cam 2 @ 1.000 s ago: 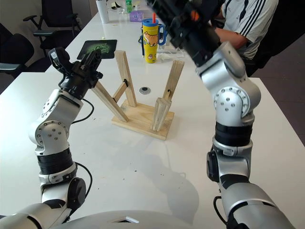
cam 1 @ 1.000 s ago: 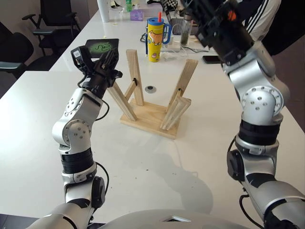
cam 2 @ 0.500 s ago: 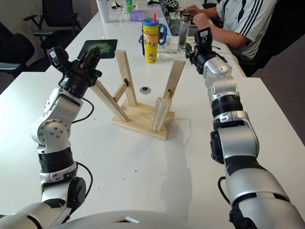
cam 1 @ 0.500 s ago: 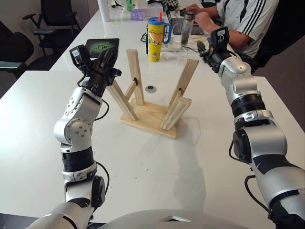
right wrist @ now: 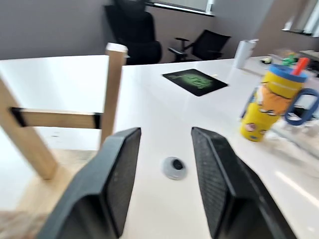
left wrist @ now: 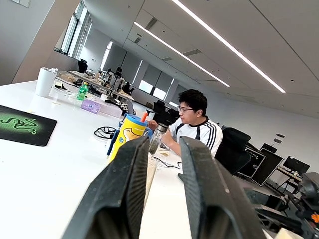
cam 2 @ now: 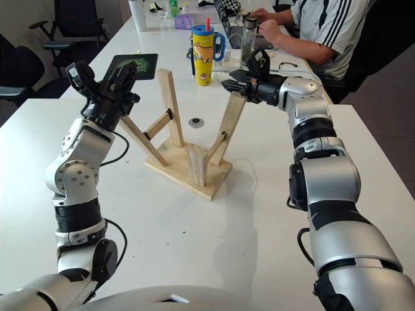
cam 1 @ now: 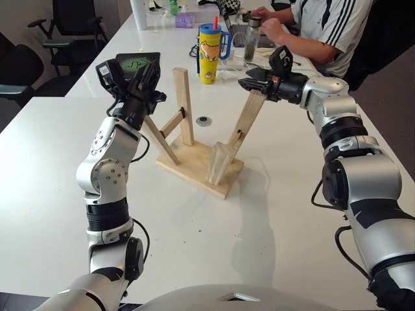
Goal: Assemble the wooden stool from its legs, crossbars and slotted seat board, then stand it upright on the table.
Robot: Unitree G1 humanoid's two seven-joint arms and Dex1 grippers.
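Now | stool (cam 1: 194,170) inverted, pale wood | 4 legs (cam 1: 183,103) splayed upward

The white surface (cam 1: 279,220) carries the upturned stool (cam 1: 188,170); behind the stool sit a grey grommet (cam 1: 205,120), yellow mug (cam 1: 209,58) and black mat (cam 1: 137,63).

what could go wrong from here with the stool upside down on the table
The stool rests on its seat board with legs up; the open right gripper at one leg tip may push it over or slide it rather than grip. Turning it upright could swing legs into the yellow cup just behind.
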